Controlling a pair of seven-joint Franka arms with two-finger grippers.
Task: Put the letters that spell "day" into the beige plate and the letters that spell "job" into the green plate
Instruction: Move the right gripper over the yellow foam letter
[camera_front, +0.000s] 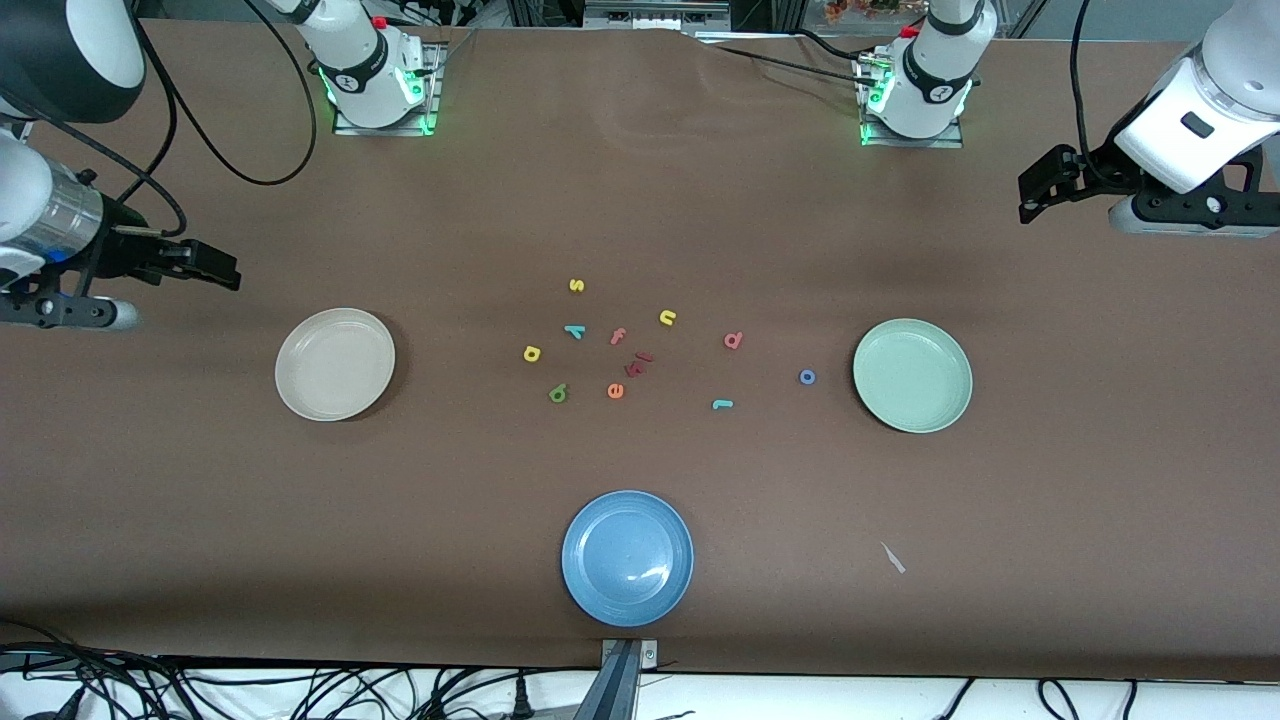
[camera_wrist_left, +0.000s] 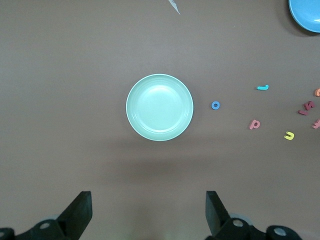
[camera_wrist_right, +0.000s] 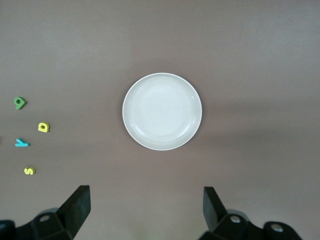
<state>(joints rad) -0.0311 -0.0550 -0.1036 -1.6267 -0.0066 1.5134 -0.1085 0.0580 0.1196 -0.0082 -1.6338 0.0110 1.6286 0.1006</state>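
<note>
The beige plate (camera_front: 335, 363) (camera_wrist_right: 162, 111) lies empty toward the right arm's end, the green plate (camera_front: 912, 375) (camera_wrist_left: 159, 107) empty toward the left arm's end. Between them lie the green "d" (camera_front: 531, 353) (camera_wrist_right: 43, 127), yellow "a" (camera_front: 558, 393) (camera_wrist_right: 19, 103), teal "y" (camera_front: 574, 331) (camera_wrist_right: 21, 143), salmon "b" (camera_front: 733, 340) (camera_wrist_left: 254, 124), blue "o" (camera_front: 807, 377) (camera_wrist_left: 215, 105) and teal "j" (camera_front: 722, 404) (camera_wrist_left: 263, 87). My left gripper (camera_front: 1030, 198) (camera_wrist_left: 148, 215) hangs open above the table beside the green plate. My right gripper (camera_front: 225, 268) (camera_wrist_right: 146, 212) hangs open beside the beige plate.
A blue plate (camera_front: 627, 557) sits near the front edge. Among the letters also lie a yellow "s" (camera_front: 576, 285), yellow "n" (camera_front: 668, 317), pink "f" (camera_front: 618, 336), orange "e" (camera_front: 615, 391) and dark red pieces (camera_front: 640, 362). A scrap of tape (camera_front: 893, 558) lies on the brown table.
</note>
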